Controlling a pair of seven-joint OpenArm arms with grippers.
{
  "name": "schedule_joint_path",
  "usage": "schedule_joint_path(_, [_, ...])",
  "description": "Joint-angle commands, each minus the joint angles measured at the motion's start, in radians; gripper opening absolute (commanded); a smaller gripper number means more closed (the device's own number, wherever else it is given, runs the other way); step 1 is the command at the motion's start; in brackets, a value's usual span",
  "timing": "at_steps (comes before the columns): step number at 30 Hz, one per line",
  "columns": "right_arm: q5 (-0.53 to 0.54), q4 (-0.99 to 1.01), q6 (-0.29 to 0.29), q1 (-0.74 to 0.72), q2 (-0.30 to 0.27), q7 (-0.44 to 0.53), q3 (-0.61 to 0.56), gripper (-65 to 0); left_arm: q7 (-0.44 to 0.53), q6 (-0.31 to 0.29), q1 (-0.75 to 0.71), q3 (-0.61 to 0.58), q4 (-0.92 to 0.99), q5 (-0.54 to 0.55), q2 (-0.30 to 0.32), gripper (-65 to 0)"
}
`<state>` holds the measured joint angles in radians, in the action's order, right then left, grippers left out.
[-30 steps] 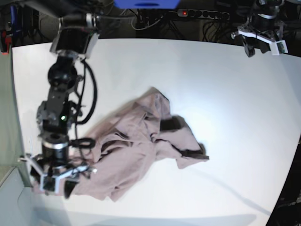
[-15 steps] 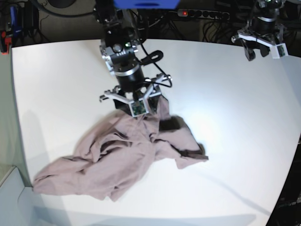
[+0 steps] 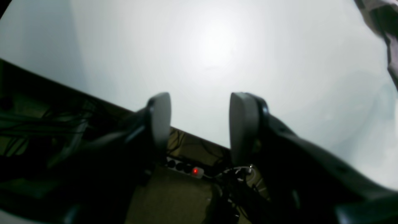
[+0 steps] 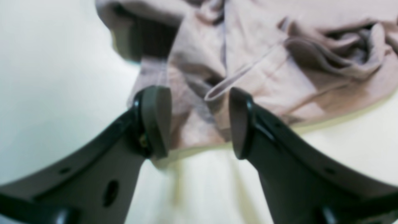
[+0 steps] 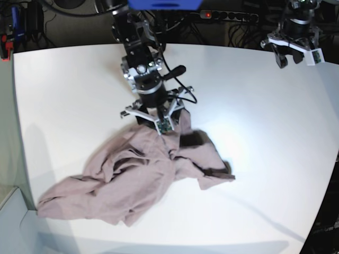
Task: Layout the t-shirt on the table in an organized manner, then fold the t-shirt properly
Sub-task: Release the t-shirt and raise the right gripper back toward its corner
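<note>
The mauve-pink t-shirt [image 5: 143, 169] lies crumpled on the white table [image 5: 79, 95], stretched from the middle toward the front left corner. My right gripper [image 5: 159, 120] hangs low over the shirt's back edge. In the right wrist view my right gripper [image 4: 199, 124] is open, its fingers astride a bunched fold and hem of the t-shirt [image 4: 264, 62], and I cannot tell whether they touch it. My left gripper [image 5: 294, 55] hovers at the table's back right edge. Its wrist view shows my left gripper [image 3: 199, 121] open and empty, with a scrap of t-shirt [image 3: 382, 18] at the top right.
A power strip [image 5: 228, 15] with a red light and tangled cables lie beyond the table's back edge; the power strip [image 3: 186, 168] also shows below my left fingers. A blue object [image 5: 164, 3] sits at the top. The right arm's links reach in from the back centre.
My right arm has left the shirt's front left corner, swung to its back edge and now edged slightly right. The shirt's front left part lies spread flat. The left arm is unmoved.
</note>
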<state>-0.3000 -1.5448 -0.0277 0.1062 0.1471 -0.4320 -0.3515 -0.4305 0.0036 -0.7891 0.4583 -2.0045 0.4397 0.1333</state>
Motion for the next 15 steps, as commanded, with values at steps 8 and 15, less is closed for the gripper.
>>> schedule_joint_path(8, [0.000,0.034,0.007,-0.050,0.010,0.028,0.093,-34.4,0.020,-0.001,-0.008,0.007,-0.014,0.003,0.007,-35.2])
schedule_joint_path(15, [0.000,0.050,0.007,-0.067,0.010,0.028,0.127,-34.8,-0.023,-0.001,0.020,0.007,-0.014,0.003,0.009,-35.2])
